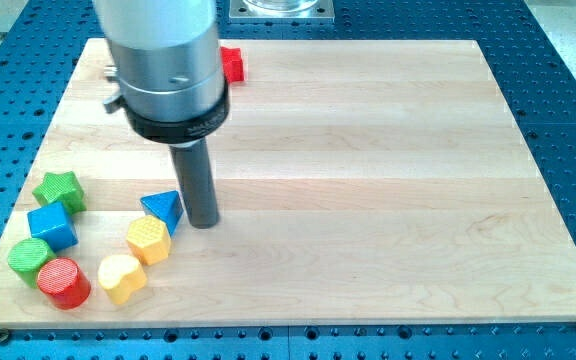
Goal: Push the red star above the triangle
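Note:
The red star (232,64) lies at the view's top, left of centre, mostly hidden behind the arm's grey cylinder; only its right part shows. The blue triangle (163,209) lies at the lower left of the wooden board (368,180). My tip (202,223) rests on the board just to the right of the blue triangle, nearly touching it, and far below the red star.
Near the blue triangle lie a yellow hexagon (148,240), a yellow heart-like block (121,277), a red cylinder (63,282), a green cylinder (30,258), a blue cube (52,226) and a green star (59,190). A blue perforated table surrounds the board.

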Robot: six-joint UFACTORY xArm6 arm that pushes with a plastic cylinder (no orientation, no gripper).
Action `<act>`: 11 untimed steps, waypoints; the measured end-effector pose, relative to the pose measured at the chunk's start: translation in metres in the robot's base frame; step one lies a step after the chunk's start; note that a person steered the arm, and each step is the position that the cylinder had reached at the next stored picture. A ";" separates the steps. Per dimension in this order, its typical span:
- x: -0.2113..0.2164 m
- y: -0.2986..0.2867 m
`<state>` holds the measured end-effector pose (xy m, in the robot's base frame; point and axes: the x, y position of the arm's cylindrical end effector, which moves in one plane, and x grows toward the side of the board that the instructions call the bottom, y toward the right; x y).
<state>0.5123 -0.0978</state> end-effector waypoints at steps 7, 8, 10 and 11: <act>-0.281 0.034; -0.251 0.001; -0.234 -0.017; -0.217 -0.043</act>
